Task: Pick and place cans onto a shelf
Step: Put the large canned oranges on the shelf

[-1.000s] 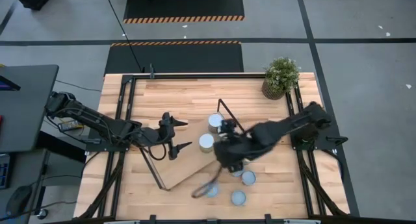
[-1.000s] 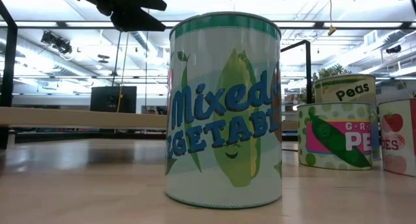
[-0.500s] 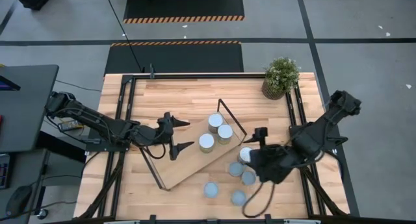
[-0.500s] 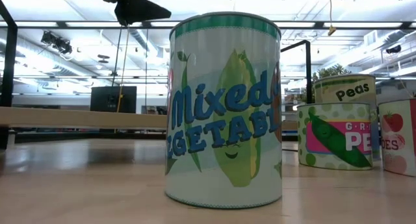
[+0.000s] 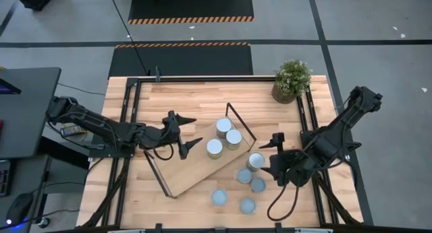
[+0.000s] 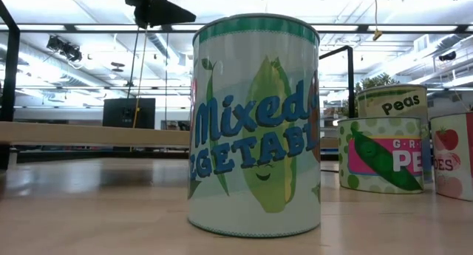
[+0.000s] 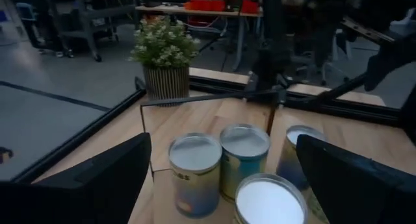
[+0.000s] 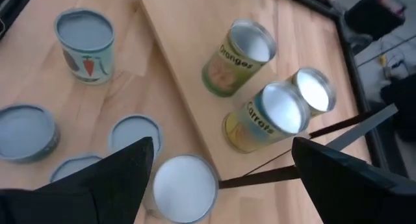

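Note:
The light-wood shelf (image 5: 196,169) lies slantwise on the table, with a black loop frame (image 5: 237,117) at each short end. Three cans (image 5: 233,138) stand upright on its far end; they also show in the left wrist view (image 7: 244,156) and the right wrist view (image 8: 266,117). Several more cans (image 5: 244,175) stand on the tabletop near the front right. My left gripper (image 5: 194,132) hovers open over the shelf, left of the three cans. My right gripper (image 5: 268,157) is open just right of a can (image 5: 256,161) on the table; that can shows between its fingers (image 8: 184,185), untouched.
A potted plant (image 5: 291,80) stands at the far right corner. Black rails (image 5: 128,111) run along the table's left and right sides. In the low view a mixed-vegetables can (image 6: 255,129) stands close in front, with pea cans (image 6: 380,155) to its right.
My right gripper has drawn back from over the shelf toward the table's right edge and now hovers by the cans on the table. A third can shows on the shelf where that arm was. My left gripper has risen a little.

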You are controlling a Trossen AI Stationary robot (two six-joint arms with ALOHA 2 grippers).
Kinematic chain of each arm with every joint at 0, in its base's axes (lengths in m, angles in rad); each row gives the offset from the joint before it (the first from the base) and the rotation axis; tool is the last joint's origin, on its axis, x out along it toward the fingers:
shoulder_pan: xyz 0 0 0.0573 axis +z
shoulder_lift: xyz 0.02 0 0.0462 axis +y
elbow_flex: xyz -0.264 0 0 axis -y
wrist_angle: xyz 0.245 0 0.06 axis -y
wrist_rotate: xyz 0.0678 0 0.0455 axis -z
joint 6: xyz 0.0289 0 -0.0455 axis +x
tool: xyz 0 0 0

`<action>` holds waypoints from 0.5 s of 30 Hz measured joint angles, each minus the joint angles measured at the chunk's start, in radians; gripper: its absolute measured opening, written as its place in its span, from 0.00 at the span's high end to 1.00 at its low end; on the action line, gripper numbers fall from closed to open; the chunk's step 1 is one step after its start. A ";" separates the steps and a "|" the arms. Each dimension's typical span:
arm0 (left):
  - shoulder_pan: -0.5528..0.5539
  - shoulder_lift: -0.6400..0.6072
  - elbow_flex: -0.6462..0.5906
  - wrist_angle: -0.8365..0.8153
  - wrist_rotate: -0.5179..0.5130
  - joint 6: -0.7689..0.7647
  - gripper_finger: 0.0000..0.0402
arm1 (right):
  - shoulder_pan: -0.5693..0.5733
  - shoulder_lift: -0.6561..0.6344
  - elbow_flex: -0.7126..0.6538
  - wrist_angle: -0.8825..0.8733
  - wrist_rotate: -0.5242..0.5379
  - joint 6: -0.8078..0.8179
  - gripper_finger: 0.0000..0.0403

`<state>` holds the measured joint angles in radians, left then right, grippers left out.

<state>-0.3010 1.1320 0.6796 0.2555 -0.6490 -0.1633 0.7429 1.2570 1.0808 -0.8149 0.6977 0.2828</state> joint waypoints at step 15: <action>0.034 0.207 0.171 -0.154 0.160 0.092 0.03 | -0.131 -0.195 -0.264 0.392 0.068 -0.292 0.08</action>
<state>-0.2674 1.3386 0.8509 0.1019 -0.4890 -0.0713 0.6116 1.0618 0.8170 -0.4231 0.7662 -0.0087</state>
